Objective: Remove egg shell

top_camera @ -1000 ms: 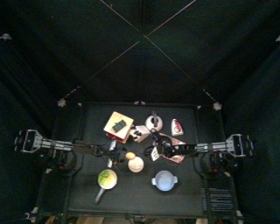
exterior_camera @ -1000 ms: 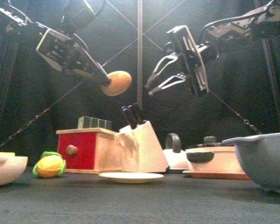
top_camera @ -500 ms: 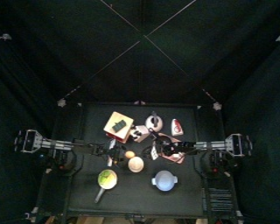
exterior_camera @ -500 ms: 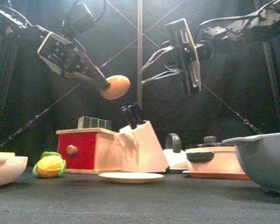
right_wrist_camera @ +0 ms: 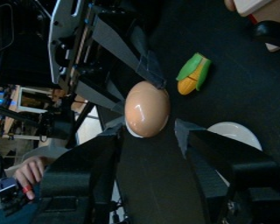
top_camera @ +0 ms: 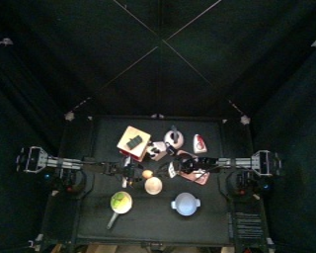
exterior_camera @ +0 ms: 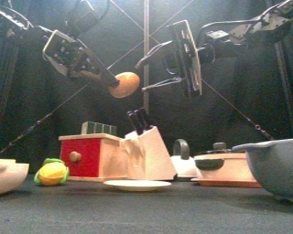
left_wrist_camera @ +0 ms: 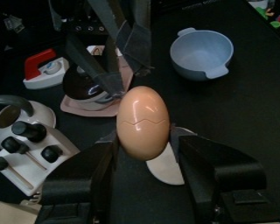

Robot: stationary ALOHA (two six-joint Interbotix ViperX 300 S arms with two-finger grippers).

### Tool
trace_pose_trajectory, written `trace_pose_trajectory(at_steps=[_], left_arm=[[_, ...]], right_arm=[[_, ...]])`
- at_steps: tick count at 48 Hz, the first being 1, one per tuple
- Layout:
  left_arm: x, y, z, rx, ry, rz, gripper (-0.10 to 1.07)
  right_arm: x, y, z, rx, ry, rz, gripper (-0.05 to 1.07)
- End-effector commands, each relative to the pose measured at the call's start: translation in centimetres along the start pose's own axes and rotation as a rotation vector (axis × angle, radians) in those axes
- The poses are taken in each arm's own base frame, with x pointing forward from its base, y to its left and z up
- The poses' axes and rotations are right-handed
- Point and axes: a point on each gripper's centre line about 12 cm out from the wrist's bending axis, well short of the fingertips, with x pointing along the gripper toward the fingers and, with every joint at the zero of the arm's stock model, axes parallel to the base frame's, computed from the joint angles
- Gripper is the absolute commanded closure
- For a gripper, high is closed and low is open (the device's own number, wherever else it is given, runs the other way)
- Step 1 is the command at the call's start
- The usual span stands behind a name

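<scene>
The right gripper (exterior_camera: pixel 161 71) is spreading its jaws wider than it had them a second ago and swinging in toward the egg (exterior_camera: pixel 124 84), which the left gripper (exterior_camera: pixel 109 79) is still holding up in the air over the middle of the table, above the white plate (exterior_camera: pixel 136 186). From the left wrist camera the egg (left_wrist_camera: pixel 143 121) is sitting squeezed between that arm's two jaws, a crack line running across its shell; from the right wrist camera the right arm's jaws are standing wide on either side of the egg (right_wrist_camera: pixel 147 108) without touching it yet. To my eye that means the right arm is getting set to pinch the shell, so the peeling itself is not yet started. Counting what is around: there is one egg, one white plate under it, one red box (exterior_camera: pixel 92 156) and one white knife block (exterior_camera: pixel 144 152) on the table behind it, one yellow-green piece of toy corn (exterior_camera: pixel 50 171) to the left, and one grey-blue bowl (exterior_camera: pixel 276 165) on the right. There are also two arms and two grippers, one gripping and one gaping.
</scene>
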Motion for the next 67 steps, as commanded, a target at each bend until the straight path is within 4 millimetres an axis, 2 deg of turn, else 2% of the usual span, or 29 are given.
trace_pose_trajectory(at_steps=[1,13,24,67], left_arm=[[0.0,0.6,1.4,-0.01,-0.064,0.014,0.3],[0.6,1.2,1.2,-0.057,-0.088,0.032,0.3],[1.0,1.4,1.1,-0.072,-0.083,0.038,0.3],[0.8,2.1,-0.3,-0.081,-0.041,0.06,0.3]], right_arm=[[0.1,1.1,0.9,-0.01,-0.02,0.028,0.15],[1.4,1.7,1.6,-0.017,-0.024,0.042,0.15],[2.5,1.1,1.7,-0.004,-0.016,0.027,0.16],[1.3,1.8,0.9,-0.007,0.017,0.097,0.16]])
